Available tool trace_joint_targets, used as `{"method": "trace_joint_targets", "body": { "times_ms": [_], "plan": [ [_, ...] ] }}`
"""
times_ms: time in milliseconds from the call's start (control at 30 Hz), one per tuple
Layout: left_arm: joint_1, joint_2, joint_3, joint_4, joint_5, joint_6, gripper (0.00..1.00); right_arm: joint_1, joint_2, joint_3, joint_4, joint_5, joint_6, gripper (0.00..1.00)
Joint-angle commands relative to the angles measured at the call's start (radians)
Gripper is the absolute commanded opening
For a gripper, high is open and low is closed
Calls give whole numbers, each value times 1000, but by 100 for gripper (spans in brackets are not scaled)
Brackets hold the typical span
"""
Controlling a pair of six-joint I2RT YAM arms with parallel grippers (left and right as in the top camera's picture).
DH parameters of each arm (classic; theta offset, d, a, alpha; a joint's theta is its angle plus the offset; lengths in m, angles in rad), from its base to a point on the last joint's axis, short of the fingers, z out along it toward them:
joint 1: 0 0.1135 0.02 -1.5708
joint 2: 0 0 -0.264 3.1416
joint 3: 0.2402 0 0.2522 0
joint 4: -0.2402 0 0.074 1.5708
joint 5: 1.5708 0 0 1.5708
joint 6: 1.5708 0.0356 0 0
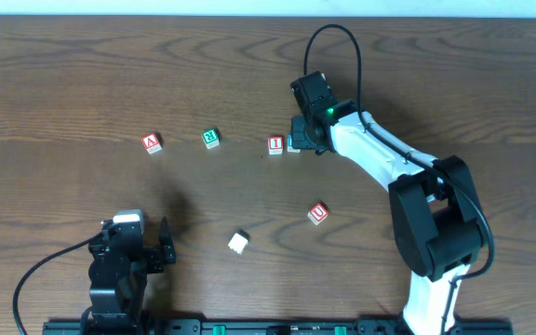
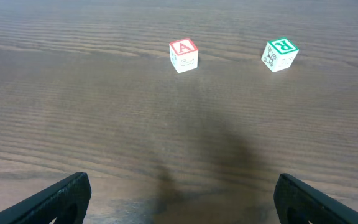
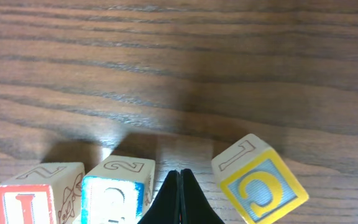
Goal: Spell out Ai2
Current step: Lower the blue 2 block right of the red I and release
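Note:
A red "A" block (image 1: 152,142) (image 2: 183,55) lies at the left of the table. A red "I" block (image 1: 274,144) (image 3: 39,193) lies near the middle, with a blue "2" block (image 1: 292,144) (image 3: 118,190) touching its right side. My right gripper (image 1: 305,138) (image 3: 180,199) is shut and empty. Its tips rest on the table between the blue "2" block and a tilted yellow "C" block (image 3: 260,180). My left gripper (image 1: 138,244) (image 2: 182,205) is open and empty, low at the front left, well short of the "A" block.
A green "R" block (image 1: 211,138) (image 2: 279,54) lies between the "A" and "I" blocks. A red "U" block (image 1: 317,213) and a white block (image 1: 238,242) lie nearer the front.

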Motion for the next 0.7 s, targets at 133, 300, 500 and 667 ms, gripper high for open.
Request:
{"method": "trace_joint_targets", "body": {
  "times_ms": [133,300,500,667],
  "plan": [
    [3,-6,-10,2,-14,6,95,-2,38,2,-3,-58,-61,1],
    [3,-6,-10,2,-14,6,95,-2,51,2,2,-68,-61,1],
    [3,-6,-10,1,-14,6,95,-2,51,2,14,-70,-69,1],
    [3,-6,-10,1,-14,6,95,-1,51,2,30,-93,-85,1]
  ]
}}
